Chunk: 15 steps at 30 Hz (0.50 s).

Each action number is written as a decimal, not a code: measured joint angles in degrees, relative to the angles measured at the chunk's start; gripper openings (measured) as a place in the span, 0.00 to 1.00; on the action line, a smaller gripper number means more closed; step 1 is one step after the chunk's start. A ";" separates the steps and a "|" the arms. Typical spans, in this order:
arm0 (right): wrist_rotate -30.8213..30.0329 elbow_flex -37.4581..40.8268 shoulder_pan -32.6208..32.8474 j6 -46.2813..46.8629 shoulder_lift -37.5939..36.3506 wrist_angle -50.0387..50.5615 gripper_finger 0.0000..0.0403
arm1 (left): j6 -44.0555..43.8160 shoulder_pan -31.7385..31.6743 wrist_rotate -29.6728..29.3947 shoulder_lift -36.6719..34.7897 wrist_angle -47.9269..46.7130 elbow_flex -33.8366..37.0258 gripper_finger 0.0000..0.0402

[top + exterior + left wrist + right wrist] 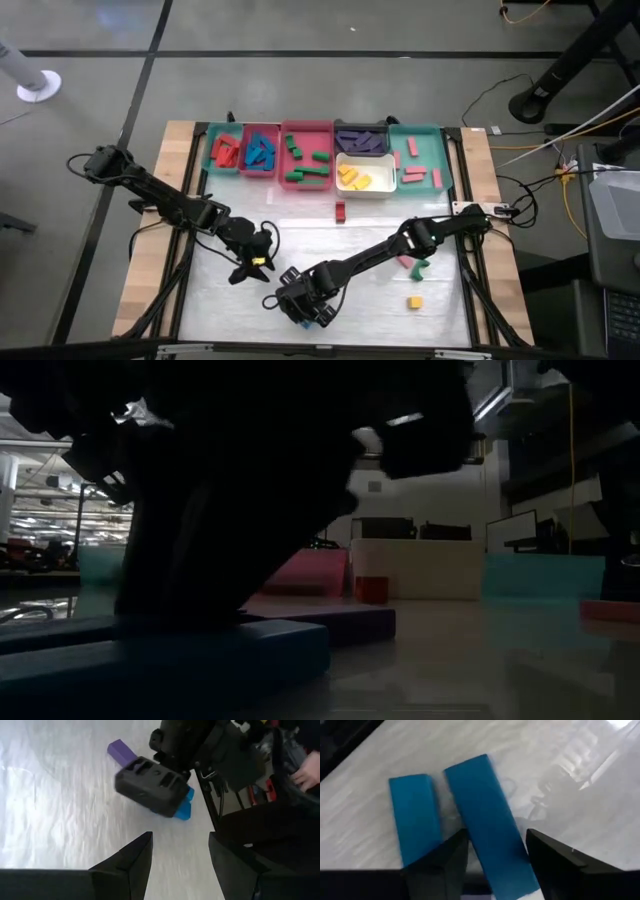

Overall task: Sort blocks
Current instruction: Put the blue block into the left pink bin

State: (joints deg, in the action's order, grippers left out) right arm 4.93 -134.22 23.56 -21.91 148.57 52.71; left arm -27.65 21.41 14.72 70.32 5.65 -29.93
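While the right jaws stand spread astride one blue block, with a second blue block just outside one finger, you are at the pick step. Next, close on the straddled block only. Left jaws wait spread nearby, empty. Your low view is mostly blocked by the arm.

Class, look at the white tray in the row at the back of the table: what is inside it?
The white tray holds yellow blocks, at least three, lying toward one end; the other end shows bare floor. Whether another block lies under them cannot be seen.
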 joint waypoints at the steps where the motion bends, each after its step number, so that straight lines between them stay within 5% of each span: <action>1: 0.57 -0.06 -0.38 0.74 0.35 -0.25 0.48 | -0.94 0.00 0.02 0.00 -0.04 0.00 0.45; 7: 2.03 -0.04 -2.33 6.72 0.19 -0.64 0.31 | -8.42 -0.05 0.07 -1.96 -0.68 0.00 0.45; 15: -6.56 0.07 -5.81 14.83 -3.51 -1.38 0.32 | -17.37 -0.24 0.01 -11.11 -0.97 0.02 0.45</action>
State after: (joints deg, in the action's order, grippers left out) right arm -1.62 -134.15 17.75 -7.07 145.06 51.32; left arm -45.02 21.17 14.73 59.21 4.68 -29.91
